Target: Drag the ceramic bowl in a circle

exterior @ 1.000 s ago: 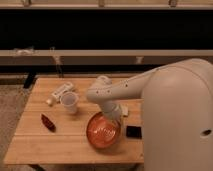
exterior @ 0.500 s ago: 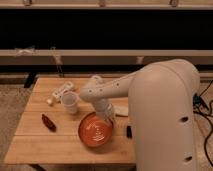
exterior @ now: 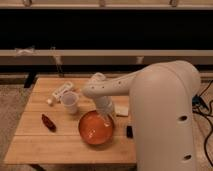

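Observation:
The ceramic bowl (exterior: 95,128) is wide, shallow and glossy orange-red, and sits on the wooden table (exterior: 55,145) near its front middle. My gripper (exterior: 108,120) comes down from the white arm (exterior: 112,87) and sits at the inner right side of the bowl, touching or just above its rim. The gripper's tip blends with the bowl's inside. The arm's large white body (exterior: 167,115) covers the table's right part.
A small white cup (exterior: 70,102) stands just up-left of the bowl. A white elongated item (exterior: 60,92) lies behind the cup. A dark red-brown item (exterior: 48,122) lies at the left. A small black item (exterior: 129,131) and a pale flat item (exterior: 121,110) lie right of the bowl.
The bowl has slid to the left across the table along with the gripper, ending closer to the white cup. The other items have stayed put.

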Controlling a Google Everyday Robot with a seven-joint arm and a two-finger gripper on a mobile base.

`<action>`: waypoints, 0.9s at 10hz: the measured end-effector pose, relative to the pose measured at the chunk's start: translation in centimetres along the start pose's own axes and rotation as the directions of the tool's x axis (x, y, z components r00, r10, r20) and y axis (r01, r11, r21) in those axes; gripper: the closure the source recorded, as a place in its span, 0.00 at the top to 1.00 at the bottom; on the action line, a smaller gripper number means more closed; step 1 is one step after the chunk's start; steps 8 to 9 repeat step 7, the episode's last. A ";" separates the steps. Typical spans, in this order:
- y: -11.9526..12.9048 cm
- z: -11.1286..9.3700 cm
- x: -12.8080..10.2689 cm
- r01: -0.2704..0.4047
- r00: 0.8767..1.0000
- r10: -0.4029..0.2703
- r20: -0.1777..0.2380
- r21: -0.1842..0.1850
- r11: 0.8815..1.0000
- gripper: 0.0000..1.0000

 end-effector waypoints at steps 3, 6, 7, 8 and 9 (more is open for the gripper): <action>-1.8 -1.1 0.7 -0.049 0.998 0.052 0.036 -0.071 0.996 0.80; -3.5 -4.1 1.6 -0.063 0.990 0.084 0.110 -0.184 0.981 0.80; -3.7 -4.8 1.7 -0.060 0.988 0.087 0.127 -0.207 0.976 0.80; -3.7 -4.8 1.7 -0.060 0.988 0.087 0.127 -0.207 0.976 0.80; -3.7 -4.8 1.7 -0.060 0.988 0.087 0.127 -0.207 0.976 0.80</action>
